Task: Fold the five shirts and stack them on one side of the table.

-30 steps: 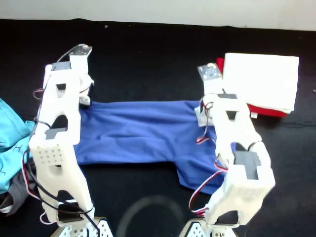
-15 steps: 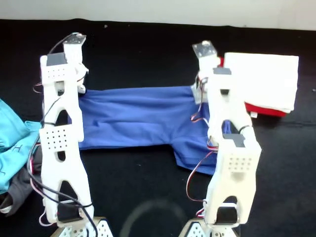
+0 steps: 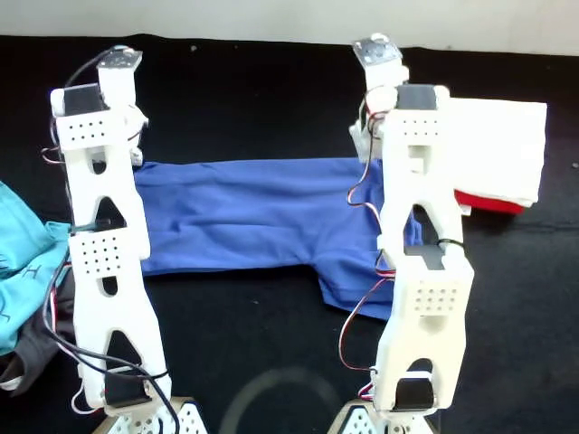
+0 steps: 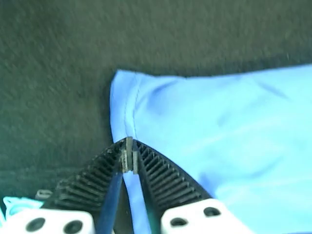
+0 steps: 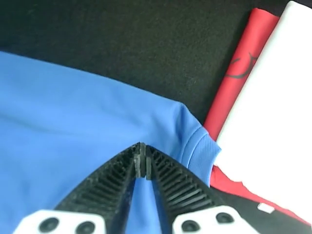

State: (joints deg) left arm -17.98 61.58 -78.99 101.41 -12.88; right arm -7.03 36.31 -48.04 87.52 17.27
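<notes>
A blue shirt (image 3: 258, 215) lies stretched across the middle of the black table, one sleeve hanging toward the front. My left gripper (image 4: 128, 157) is shut and empty above the blue shirt (image 4: 219, 141) at its left edge. My right gripper (image 5: 141, 162) is shut and empty above the blue shirt (image 5: 73, 112) near its right hem. In the high view the left gripper (image 3: 127, 154) and the right gripper (image 3: 366, 149) are raised near the shirt's two far corners. A folded white shirt (image 3: 493, 149) lies on a folded red shirt (image 3: 488, 201) at the right.
A teal shirt (image 3: 20, 258) and a grey garment (image 3: 32, 348) are heaped at the left edge. The folded red shirt (image 5: 239, 73) and white shirt (image 5: 278, 117) lie close beside my right gripper. Black table (image 3: 262, 90) stretches behind the blue shirt.
Both arms have stretched toward the far side of the table, drawing the blue shirt's far edge back with them. The shirt lies flatter and wider than before.
</notes>
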